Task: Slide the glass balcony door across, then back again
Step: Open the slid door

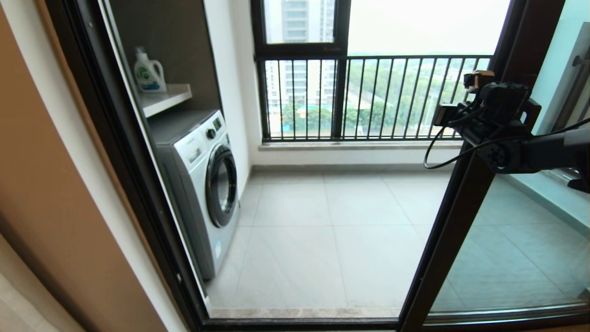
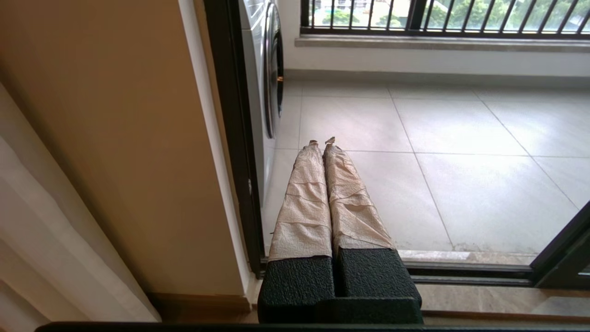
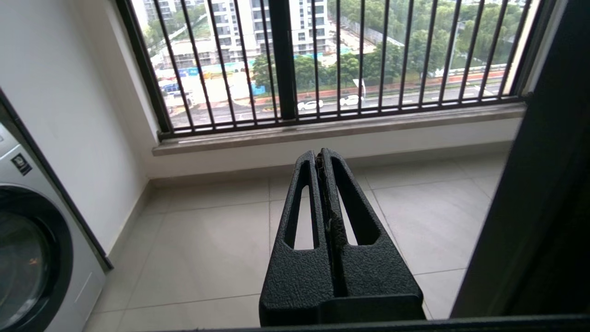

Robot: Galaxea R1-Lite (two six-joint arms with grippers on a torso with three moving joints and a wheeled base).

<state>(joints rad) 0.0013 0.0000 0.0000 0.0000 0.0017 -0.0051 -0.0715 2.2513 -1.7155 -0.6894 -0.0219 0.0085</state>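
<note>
The glass balcony door [image 1: 463, 216] stands at the right, with the doorway to its left wide open. I see no handle on its dark stile [image 3: 544, 184]. My right gripper [image 1: 477, 83] is raised against that stile's left edge and points out toward the balcony. In the right wrist view the right gripper [image 3: 321, 154] is shut on nothing, with the stile just beside it. My left gripper [image 2: 322, 142] hangs low near the left door jamb [image 2: 235, 138], its taped fingers [image 2: 304, 198] shut and empty. The door's bottom corner [image 2: 562, 258] shows at the sill track.
A washing machine [image 1: 203, 184] stands at the balcony's left, under a shelf [image 1: 166, 99] with a detergent bottle [image 1: 148, 74]. The far window with black railing bars [image 1: 368, 97] closes the back. A floor track [image 2: 461, 272] crosses the threshold. A pale curtain [image 2: 46, 230] hangs inside, left.
</note>
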